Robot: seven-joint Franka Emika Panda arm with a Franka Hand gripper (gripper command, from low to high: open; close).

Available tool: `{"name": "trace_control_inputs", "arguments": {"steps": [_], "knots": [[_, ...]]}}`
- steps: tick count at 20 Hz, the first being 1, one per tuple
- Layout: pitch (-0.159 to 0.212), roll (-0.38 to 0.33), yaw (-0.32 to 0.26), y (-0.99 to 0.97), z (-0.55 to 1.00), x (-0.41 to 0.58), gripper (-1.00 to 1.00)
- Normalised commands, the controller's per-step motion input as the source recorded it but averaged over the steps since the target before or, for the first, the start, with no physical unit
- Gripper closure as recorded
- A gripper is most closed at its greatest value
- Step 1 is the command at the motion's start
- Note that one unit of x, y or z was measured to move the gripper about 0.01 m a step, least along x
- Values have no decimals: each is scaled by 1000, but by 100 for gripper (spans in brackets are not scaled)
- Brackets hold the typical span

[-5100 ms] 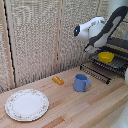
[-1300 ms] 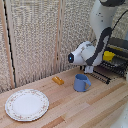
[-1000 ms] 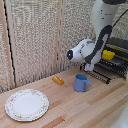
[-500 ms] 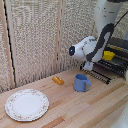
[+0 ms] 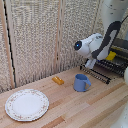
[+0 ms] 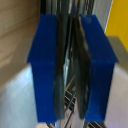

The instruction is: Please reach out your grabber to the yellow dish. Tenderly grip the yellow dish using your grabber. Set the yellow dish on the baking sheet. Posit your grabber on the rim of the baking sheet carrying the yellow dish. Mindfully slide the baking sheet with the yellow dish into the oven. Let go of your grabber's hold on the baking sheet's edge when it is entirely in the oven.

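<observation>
The arm's white wrist hangs above the front of the oven [image 5: 117, 60], at the exterior view's right edge; the pincer [image 5: 90, 63] points slantwise toward the oven, at the front edge of the wire sheet above the ribbed fold-down door [image 5: 96, 74], which lies open and flat toward the bench [image 5: 85, 107]. In the wrist view the two blue fingers [image 6: 47, 65] stand close together, a thin dark bar between them; the picture is blurred, so whether they pinch that bar or only straddle it, I cannot tell.

The dish [image 5: 111, 56] shows as a bright yellow patch behind the arm, on the dark wire sheet [image 5: 114, 66] in the mouth of the oven; the arm hides most of it, and a yellow strip shows at the edge of the wrist view as well [image 6: 119, 20]. How far the sheet sits inside the oven cannot be made out.

Other things lie on the bench, all on the side of the oven toward the exterior view's left. A blue mug [image 5: 81, 82] stands upright nearest the oven, just before the door's outer edge and apart from it, its handle turned toward the oven. A small orange oblong piece [image 5: 58, 80] lies farther from the oven than the mug, close to the slatted wall [image 5: 40, 40]. A large white patterned plate [image 5: 27, 104] lies farthest from the oven, well apart from the mug. None of these touches the door or the arm.
</observation>
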Motion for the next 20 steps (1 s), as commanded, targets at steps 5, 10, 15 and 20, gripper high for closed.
{"name": "trace_control_inputs", "arguments": {"steps": [5, 10, 15, 20], "knots": [[-20, 39, 0, -1000, 217, 0, 100], [-22, 0, 0, -1000, 3, 0, 100], [-46, -5, 0, -887, 52, 0, 100], [-94, -48, 11, -633, 143, -8, 100]]}}
